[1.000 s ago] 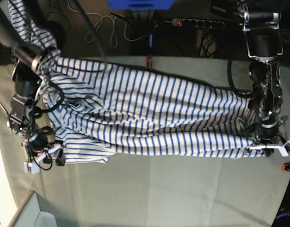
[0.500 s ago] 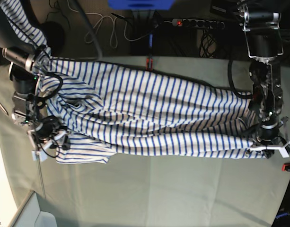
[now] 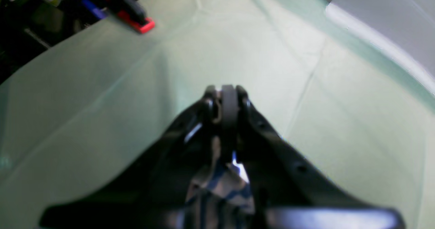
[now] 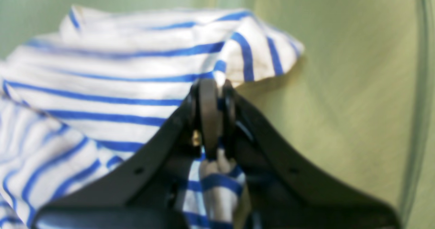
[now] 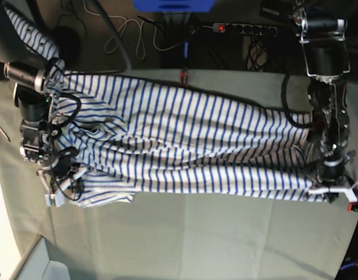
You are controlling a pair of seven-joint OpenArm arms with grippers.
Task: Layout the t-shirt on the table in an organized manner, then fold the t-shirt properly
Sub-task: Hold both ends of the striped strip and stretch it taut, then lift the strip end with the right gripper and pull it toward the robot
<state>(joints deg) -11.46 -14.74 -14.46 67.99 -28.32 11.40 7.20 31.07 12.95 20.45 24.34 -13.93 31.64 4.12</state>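
In the base view, the t-shirt [image 5: 190, 146] is lying stretched out across the table [image 5: 196, 239], from one side to the other. Part of it is reaching the far edge near the top corner. The right gripper [image 5: 61, 185] is sitting at one end of the shirt, and the left gripper [image 5: 333, 189] is sitting at the other end, close to a red clamp [image 5: 357, 205].

In the left wrist view, the left gripper [image 3: 227, 98] is pinching tight on a bit of the t-shirt [image 3: 221, 188]. The striped cloth is bunching up behind its tips. The table [image 3: 102, 86] is lying under it, with a red clamp [image 3: 139, 23] at its edge.

In the right wrist view, the right gripper [image 4: 212, 96] is clenching a fold of the t-shirt [image 4: 112, 83]. The shirt is resting on the table [image 4: 340, 69].
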